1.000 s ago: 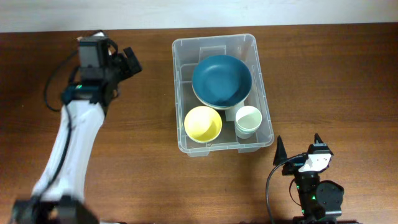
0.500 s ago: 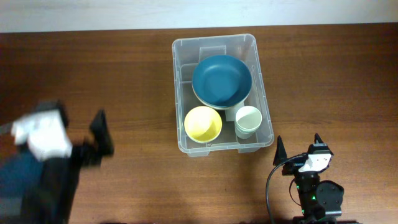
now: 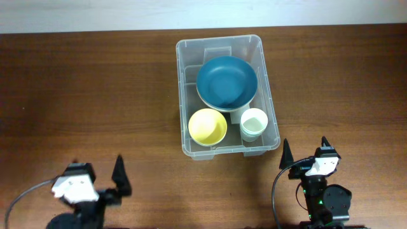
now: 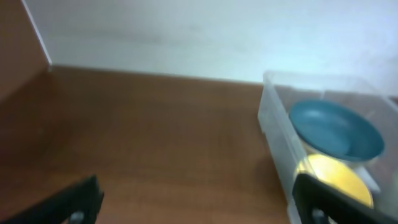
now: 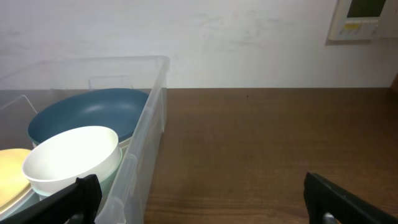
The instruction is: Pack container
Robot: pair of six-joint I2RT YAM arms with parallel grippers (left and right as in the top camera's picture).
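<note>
Resting on the table: container (image 3: 219, 40), loaded with blue bowl (image 3: 226, 83), yellow bowl (image 3: 207, 126) and white bowl (image 3: 252, 122), set side by side to fit. On the container's near side, left gripper (image 3: 96, 164) well apart, right gripper (image 3: 305, 145) near its corner. Both jaws spread, empty; packing probably finished.

My left gripper (image 3: 96, 166) has 2 black, pointed fingers (image 3: 121, 178) fixed to a white block (image 3: 72, 188) over a dark rounded body, and a thin grey cable (image 3: 25, 193) curves away from it. My right gripper (image 3: 305, 146) is built alike: 2 black triangular prongs, a white housing with dark trim, a round black base dotted with small green lights (image 3: 318, 202), and a black cable (image 3: 275, 191) looping beside it. Through my wrist cameras the prongs show as matt black wedges, each with what looks like 1 small pale screw.
</note>
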